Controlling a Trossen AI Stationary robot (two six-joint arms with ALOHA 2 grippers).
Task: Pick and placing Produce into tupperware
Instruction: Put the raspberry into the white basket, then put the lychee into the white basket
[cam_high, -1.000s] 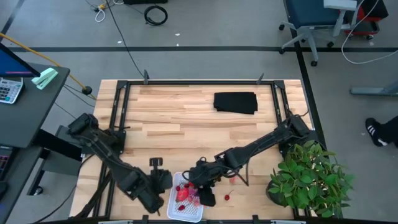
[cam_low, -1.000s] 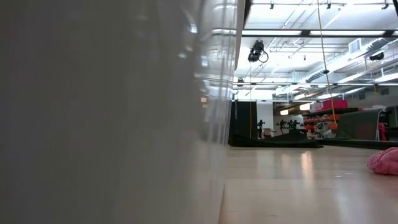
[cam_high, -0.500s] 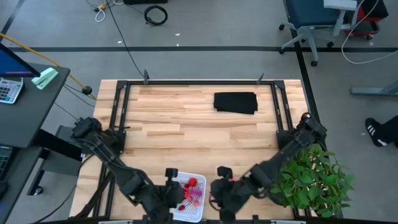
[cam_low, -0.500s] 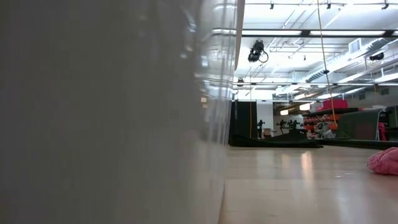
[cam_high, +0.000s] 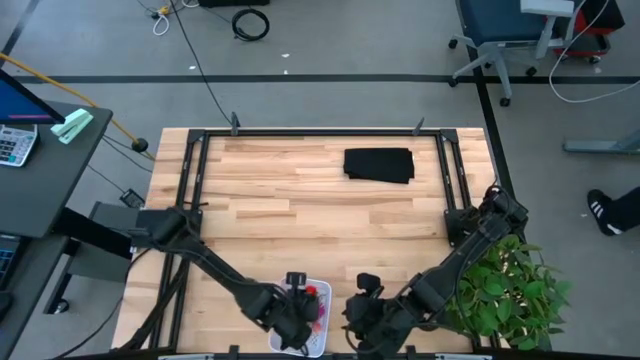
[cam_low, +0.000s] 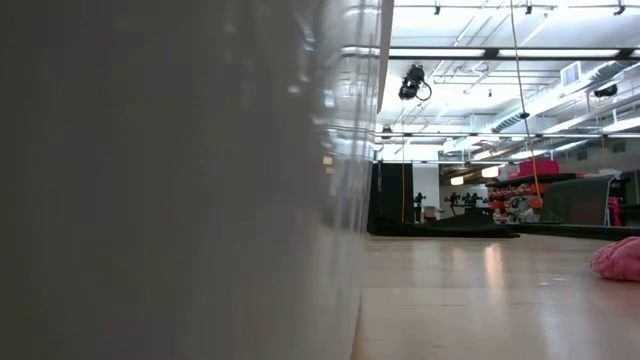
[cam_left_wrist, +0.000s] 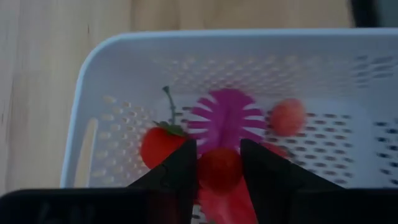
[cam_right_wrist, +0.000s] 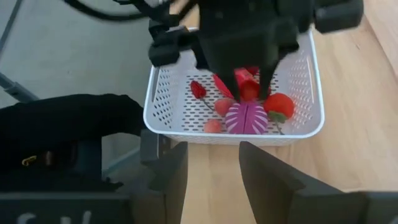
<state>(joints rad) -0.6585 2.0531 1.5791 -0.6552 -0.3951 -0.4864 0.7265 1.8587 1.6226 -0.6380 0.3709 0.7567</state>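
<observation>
Left wrist view is showing the tupperware (cam_left_wrist: 93, 81) holding the produce: a spiky purple piece (cam_left_wrist: 227, 112) lying between red fruits. The left gripper (cam_left_wrist: 219, 168) is hanging over the tupperware, pinching a small red piece (cam_left_wrist: 219, 171). The right gripper (cam_right_wrist: 208, 168) is waiting just beside the tupperware, jaws spread. A potted plant (cam_high: 500, 290) is crowding the right arm; a black cloth (cam_high: 379, 165) is lying well apart from the tupperware

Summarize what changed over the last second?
The left gripper swung from beside the tupperware to above it, shut on a small red piece. The right gripper pulled away from the tupperware toward the table's near edge, fingers open. The black cloth and plant stayed put.
</observation>
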